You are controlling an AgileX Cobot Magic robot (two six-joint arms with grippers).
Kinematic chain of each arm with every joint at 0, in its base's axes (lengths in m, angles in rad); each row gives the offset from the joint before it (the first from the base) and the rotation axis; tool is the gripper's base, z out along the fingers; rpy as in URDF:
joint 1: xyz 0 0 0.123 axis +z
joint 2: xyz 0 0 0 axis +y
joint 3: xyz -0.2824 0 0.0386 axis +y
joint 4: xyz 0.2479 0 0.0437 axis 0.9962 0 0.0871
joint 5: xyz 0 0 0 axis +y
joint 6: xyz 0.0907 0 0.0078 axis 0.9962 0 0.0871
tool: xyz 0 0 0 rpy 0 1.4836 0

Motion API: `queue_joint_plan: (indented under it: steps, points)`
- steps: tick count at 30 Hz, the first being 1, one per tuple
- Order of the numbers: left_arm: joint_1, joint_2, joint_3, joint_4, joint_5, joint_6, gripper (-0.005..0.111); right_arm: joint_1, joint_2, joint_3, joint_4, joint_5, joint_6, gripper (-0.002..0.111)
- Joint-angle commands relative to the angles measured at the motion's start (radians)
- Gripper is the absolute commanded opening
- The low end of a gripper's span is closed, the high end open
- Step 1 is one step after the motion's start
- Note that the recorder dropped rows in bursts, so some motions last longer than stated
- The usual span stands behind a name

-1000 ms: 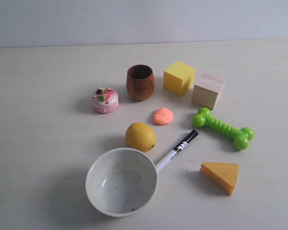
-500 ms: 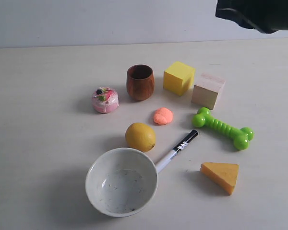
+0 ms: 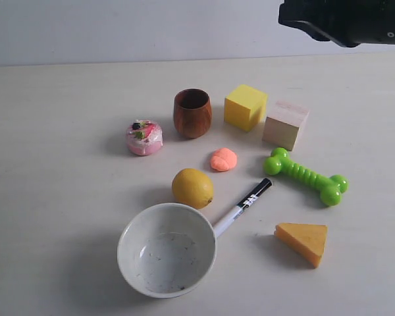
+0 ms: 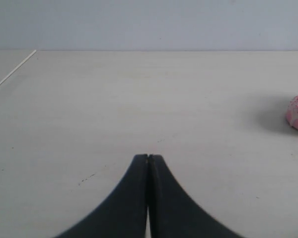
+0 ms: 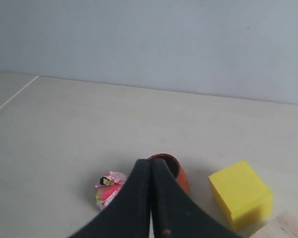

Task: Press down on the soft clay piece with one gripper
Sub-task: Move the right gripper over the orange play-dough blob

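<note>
Clay piece (image 3: 224, 159) lies on the pale table (image 3: 52, 210) in the exterior view: a small salmon-orange rounded lump w/ nothing touching it.

Taking the clay piece as dial centre in that view:
- wooden cup (image 3: 192, 113) at 11 o'clock
- yellow cube (image 3: 245, 106) at 1
- plain wood block (image 3: 286, 124) at 2
- green bone toy (image 3: 305, 176) near, at 3–4
- black-and-white marker (image 3: 243, 205) at 5
- cheese-shaped wedge (image 3: 303, 241) farther out, at 4–5
- lemon (image 3: 192, 187) near, at 7
- white bowl (image 3: 124, 240) beyond the lemon, also at 7
- pink cake toy (image 3: 144, 137) at 10

The marker's white end runs in beside the bowl rim; contact can't be told.

Right arm (image 3: 345, 20) shows there only as a black body at approx. 1 o'clock, cut by the frame edge and well apart from the clay. Its fingertips are inside that view.

Right gripper (image 5: 150, 162): the right wrist cam shows both black fingers pressed together tip to tip, nothing btwn them. Beyond the tips are the cake toy, the cup (partly hidden by the tips), the yellow cube and a corner of the wood block.

Left gripper (image 4: 148, 158): fingers likewise pressed together, holding nothing, over bare table. An edge of the cake toy shows well away from them.
</note>
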Motion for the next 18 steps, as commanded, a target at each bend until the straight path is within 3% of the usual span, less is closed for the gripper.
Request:
queue_joint_plan:
  steps: [1,10,15,18]
  points:
    - [-0.005,-0.007,0.000,-0.002,-0.008,-0.002,0.000,0.002,0.041,-0.005,0.214,0.021,-0.261,0.000]
    - [-0.005,-0.007,0.000,-0.002,-0.008,-0.002,0.000,0.006,0.121,-0.005,0.721,0.223,-0.876,0.000]
    - [-0.005,-0.007,0.000,-0.002,-0.008,-0.002,0.000,0.064,0.147,-0.005,1.119,0.355,-1.353,0.000]
    - [-0.005,-0.007,0.000,-0.002,-0.008,-0.002,0.000,0.102,0.154,-0.005,1.265,0.382,-1.540,0.000]
